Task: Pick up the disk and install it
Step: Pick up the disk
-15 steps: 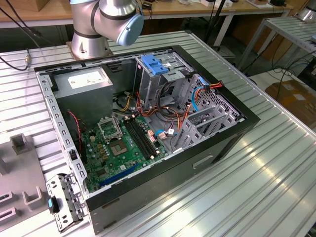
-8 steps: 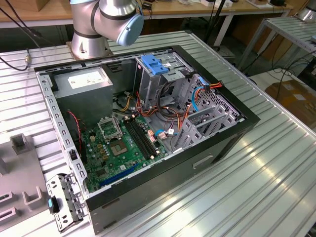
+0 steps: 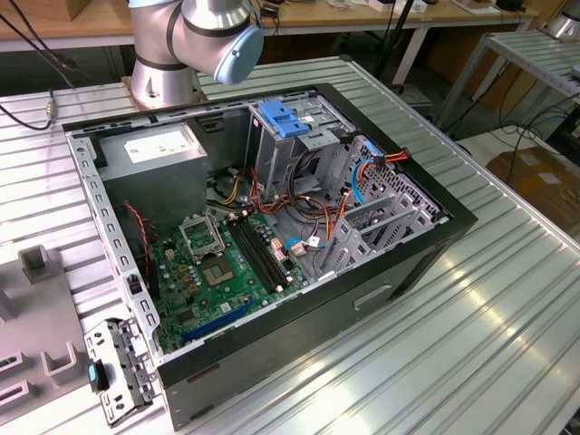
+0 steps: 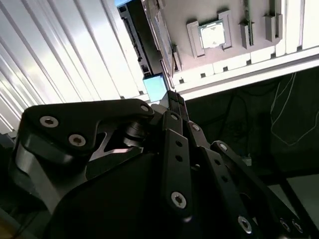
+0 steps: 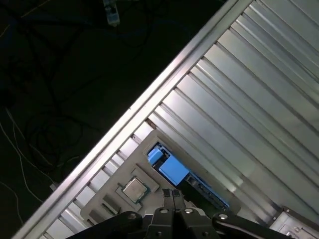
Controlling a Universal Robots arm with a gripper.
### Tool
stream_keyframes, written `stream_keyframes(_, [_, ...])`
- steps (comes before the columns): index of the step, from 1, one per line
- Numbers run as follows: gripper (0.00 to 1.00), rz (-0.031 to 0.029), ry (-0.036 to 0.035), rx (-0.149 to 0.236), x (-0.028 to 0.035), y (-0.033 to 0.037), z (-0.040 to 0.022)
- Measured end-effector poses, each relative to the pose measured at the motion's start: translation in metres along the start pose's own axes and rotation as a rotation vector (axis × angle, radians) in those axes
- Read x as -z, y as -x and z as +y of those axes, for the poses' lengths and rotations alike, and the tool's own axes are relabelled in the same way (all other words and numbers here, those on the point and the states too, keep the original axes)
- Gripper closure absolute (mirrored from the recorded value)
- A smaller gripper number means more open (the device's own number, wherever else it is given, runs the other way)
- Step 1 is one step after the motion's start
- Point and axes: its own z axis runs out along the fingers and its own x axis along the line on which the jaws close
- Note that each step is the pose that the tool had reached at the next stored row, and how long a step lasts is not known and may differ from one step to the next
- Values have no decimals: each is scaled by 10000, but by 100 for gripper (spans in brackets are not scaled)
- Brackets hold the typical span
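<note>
Black linkages of the end effector [image 4: 173, 98] sit closest to us in both wrist views, narrowing to two thin fingers that press flat against each other. We see no gap and nothing caught between them, so it is closed on itself.

Just past those fingertips [image 5: 173, 194] is the disk [image 5: 173, 171]. What we see of it is the pale blue end of its frame and a dark edge running away from it. In the second wrist view the blue end [image 4: 155, 87] appears right behind the fingertips, though we cannot tell whether they touch it.

The disk lies at the edge of a grey tray [image 5: 137, 162] – the same tray [image 4: 174, 15] holds a square silver chip [image 4: 212, 34] in a raised seat. In the first wrist view the chip [image 5: 134, 190] is near the disk's blue end. Tray and disk rest on the ribbed aluminium worktop [image 5: 259, 99], whose rail borders a dark floor strewn with cables.

Toward the middle of the exterior view an open computer case [image 3: 299, 335] lies on the worktop [image 3: 471, 299]. Inside are a green circuit board [image 3: 217, 272], a grey power-supply box [image 3: 149, 149] at upper left and a blue latch plate [image 3: 285, 120] above the drive cage. The arm [image 3: 195, 36] rises at the top of that frame – a perforated metal bracket [image 3: 113, 372] lies just beside the case at lower left.
</note>
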Motion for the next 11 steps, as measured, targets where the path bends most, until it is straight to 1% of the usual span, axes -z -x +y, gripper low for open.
stream_keyframes(1, [89, 8, 2, 175, 0, 0, 0])
stream_keyframes(2, [89, 21, 6, 464, 0, 0, 0])
stream_keyframes(3, [89, 29, 8, 643, 0, 0, 0])
stream_keyframes(5, [89, 55, 15, 1210, 0, 0, 0])
stream_keyframes(8, [89, 81, 22, 1804, 0, 0, 0])
stream_keyframes(9, [89, 95, 25, 2097, 0, 0, 0])
stream_keyframes(11, [89, 112, 29, 2461, 0, 0, 0])
